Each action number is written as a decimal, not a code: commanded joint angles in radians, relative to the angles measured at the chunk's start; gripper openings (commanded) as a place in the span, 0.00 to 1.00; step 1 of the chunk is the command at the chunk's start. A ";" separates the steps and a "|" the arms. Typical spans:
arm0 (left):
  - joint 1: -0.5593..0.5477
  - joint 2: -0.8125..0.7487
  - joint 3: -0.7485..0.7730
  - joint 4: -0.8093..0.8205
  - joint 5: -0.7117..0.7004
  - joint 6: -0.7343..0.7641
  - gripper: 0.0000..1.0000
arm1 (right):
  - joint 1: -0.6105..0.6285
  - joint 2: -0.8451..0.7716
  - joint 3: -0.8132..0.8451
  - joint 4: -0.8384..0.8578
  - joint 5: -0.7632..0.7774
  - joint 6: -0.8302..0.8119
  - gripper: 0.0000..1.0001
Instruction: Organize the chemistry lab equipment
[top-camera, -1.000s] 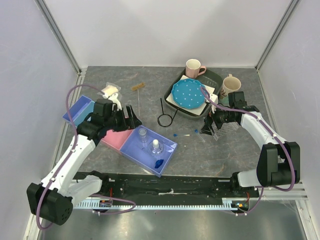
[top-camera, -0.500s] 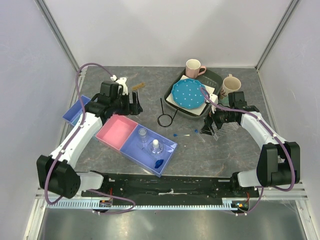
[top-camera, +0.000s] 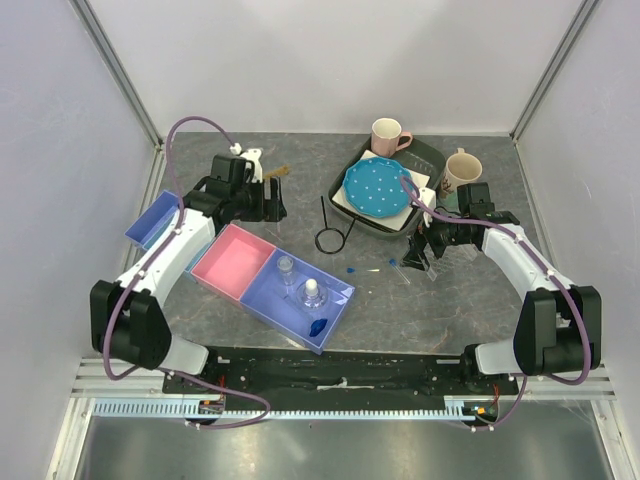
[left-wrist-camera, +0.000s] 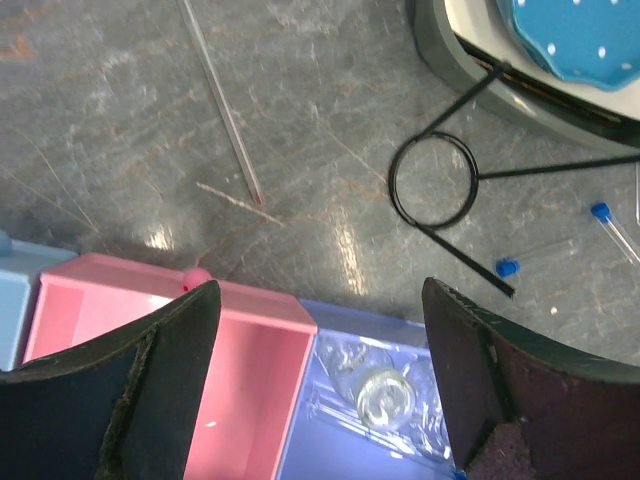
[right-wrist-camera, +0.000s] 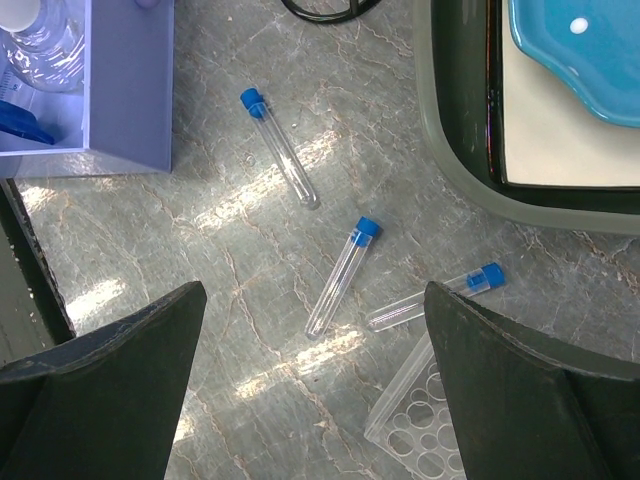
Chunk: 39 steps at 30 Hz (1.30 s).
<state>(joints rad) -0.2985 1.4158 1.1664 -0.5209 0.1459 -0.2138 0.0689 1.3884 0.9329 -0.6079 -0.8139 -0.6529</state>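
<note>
Pink tray (top-camera: 232, 265), lavender tray (top-camera: 333, 297), blue-capped tubes (right-wrist-camera: 342, 265), black wire ring (left-wrist-camera: 540, 170), and blue white-dotted plate (top-camera: 378, 187).

3 blue-cap tubes (right-wrist-camera: 279, 146), 2 mugs (top-camera: 388, 134), 2 clr btls (top-camera: 312, 293), 4 bins (top-camera: 236, 264), 1 wire ring (top-camera: 331, 240), 1 plate (top-camera: 378, 187).

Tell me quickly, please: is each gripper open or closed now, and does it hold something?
Left gripper: open, holding nothing.
Right gripper: open, holding nothing; the blue-capped tubes lie loose below it.
</note>
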 joint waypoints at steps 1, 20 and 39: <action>0.010 0.084 0.103 0.073 -0.028 0.067 0.87 | -0.003 -0.029 0.026 0.002 -0.022 -0.036 0.98; 0.015 0.670 0.665 -0.157 -0.187 0.059 0.67 | -0.003 0.000 0.037 -0.001 0.036 -0.040 0.98; 0.044 0.957 0.900 -0.260 -0.154 0.044 0.57 | -0.003 0.038 0.041 -0.003 0.033 -0.036 0.98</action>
<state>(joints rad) -0.2626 2.3451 2.0167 -0.7441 -0.0078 -0.1883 0.0681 1.4174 0.9344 -0.6151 -0.7597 -0.6708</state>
